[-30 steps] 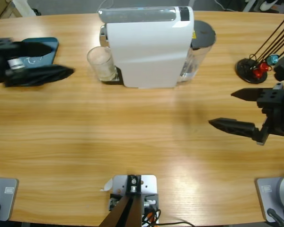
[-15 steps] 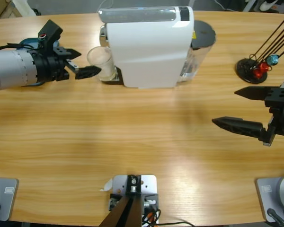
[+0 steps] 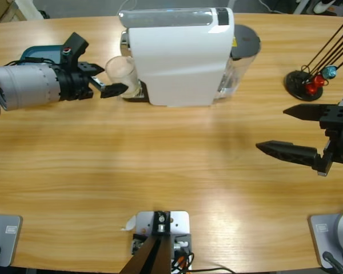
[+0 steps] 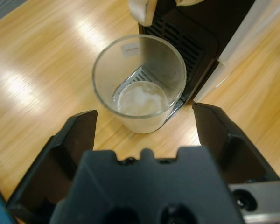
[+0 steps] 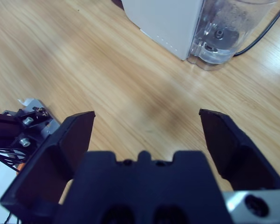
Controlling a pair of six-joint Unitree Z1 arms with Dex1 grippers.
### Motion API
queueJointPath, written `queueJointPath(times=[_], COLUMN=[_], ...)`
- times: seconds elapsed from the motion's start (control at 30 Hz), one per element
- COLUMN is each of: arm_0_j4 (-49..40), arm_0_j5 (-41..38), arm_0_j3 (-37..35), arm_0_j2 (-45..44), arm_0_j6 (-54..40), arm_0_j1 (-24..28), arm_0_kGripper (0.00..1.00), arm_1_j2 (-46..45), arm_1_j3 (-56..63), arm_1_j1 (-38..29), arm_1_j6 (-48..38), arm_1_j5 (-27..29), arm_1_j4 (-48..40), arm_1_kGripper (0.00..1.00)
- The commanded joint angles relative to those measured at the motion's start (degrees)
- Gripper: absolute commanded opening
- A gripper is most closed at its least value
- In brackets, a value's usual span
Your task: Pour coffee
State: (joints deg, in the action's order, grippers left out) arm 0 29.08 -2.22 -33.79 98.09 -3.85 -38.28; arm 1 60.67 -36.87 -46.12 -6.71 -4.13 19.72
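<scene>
A small clear glass (image 3: 124, 69) stands on the drip tray of the white coffee machine (image 3: 180, 57), under its spout. In the left wrist view the glass (image 4: 140, 70) holds a shallow layer of pale tan coffee (image 4: 142, 99) at its bottom. My left gripper (image 3: 113, 79) comes in from the left and is open. Its jaws (image 4: 144, 114) flank the near side of the glass without touching it. My right gripper (image 3: 272, 130) hangs open over bare table at the right, holding nothing. The right wrist view (image 5: 147, 116) shows only wood between the jaws.
The machine's clear water tank (image 3: 240, 57) sits on its right side, also seen in the right wrist view (image 5: 224, 28). A black wire rack with coloured capsules (image 3: 310, 83) stands at the far right. A teal tray (image 3: 31, 52) lies behind the left arm.
The left arm has swung in from the far left edge and moved right, bringing its open jaws up to the glass. The right gripper has drifted slightly right, then held still.
</scene>
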Motion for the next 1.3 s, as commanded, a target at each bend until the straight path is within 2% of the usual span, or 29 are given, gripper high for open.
queueJointPath(times=[0.03,0.67,0.7,0.8,0.83,1.3], arm_0_j4=[1.6,3.0,3.1,3.5,3.6,4.1], arm_0_j5=[-4.3,-6.8,-7.0,-7.4,-7.4,-8.1], arm_0_j3=[-2.8,-5.9,-5.9,-5.9,-5.9,-2.9], arm_0_j2=[5.1,11.0,11.2,11.4,11.5,8.6], arm_0_j6=[-0.5,-2.1,-2.1,-2.1,-2.1,-3.0], arm_0_j1=[0.9,2.6,2.6,2.9,3.0,4.6], arm_0_kGripper=[0.890,0.881,0.861,0.640,0.619,0.605], arm_1_j2=[1.3,1.7,1.7,1.7,1.8,2.0], arm_1_j3=[1.5,1.3,1.3,1.3,1.3,1.2], arm_1_j1=[-0.5,-0.4,-0.4,-0.4,-0.4,-0.4], arm_1_j6=[-0.6,-0.5,-0.5,-0.5,-0.5,-0.5], arm_1_j5=[-0.8,-0.8,-0.8,-0.8,-0.8,-0.8], arm_1_j4=[-0.4,-0.4,-0.4,-0.4,-0.4,-0.4], arm_1_kGripper=[1.000,1.000,1.000,1.000,1.000,1.000])
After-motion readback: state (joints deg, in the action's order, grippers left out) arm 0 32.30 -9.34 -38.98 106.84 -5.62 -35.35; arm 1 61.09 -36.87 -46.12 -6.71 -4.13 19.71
